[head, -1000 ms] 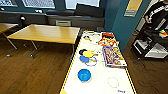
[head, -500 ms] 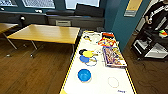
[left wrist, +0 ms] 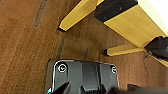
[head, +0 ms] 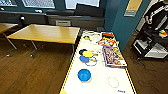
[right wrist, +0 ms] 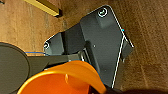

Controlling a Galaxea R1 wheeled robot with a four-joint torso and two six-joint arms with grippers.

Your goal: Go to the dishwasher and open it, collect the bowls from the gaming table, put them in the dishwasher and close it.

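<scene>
Blue stands out against the white worktop of the gaming table (head: 100, 82): one bright blue bowl (head: 84, 75) sits upright near the close end, toward the yellow edge on the head view's left, and a second blue bowl (head: 84, 59) lies a little farther along, just beside a yellow round piece (head: 88, 53) and a thin ring (head: 91, 61). Colourful board-game boxes (head: 113, 56) run along the other side, so the bowls sit apart from the clutter and seem easy to reach from this end, which is probably why the robot faces the table lengthwise. A plain wooden table (head: 47, 33) stands well apart to the left, and a person (head: 157, 13) stands by a dark cart at the far right. The wrist views look down at brown wood floor (left wrist: 27, 42) and yellow table legs (left wrist: 77, 13), suggesting both arms hang low beside the base, clear of the worktop while the robot is positioned. An orange curved object (right wrist: 65, 80) shows in the right wrist view; what it is I cannot tell. Whether either set of jaws is open or closed I cannot tell.
</scene>
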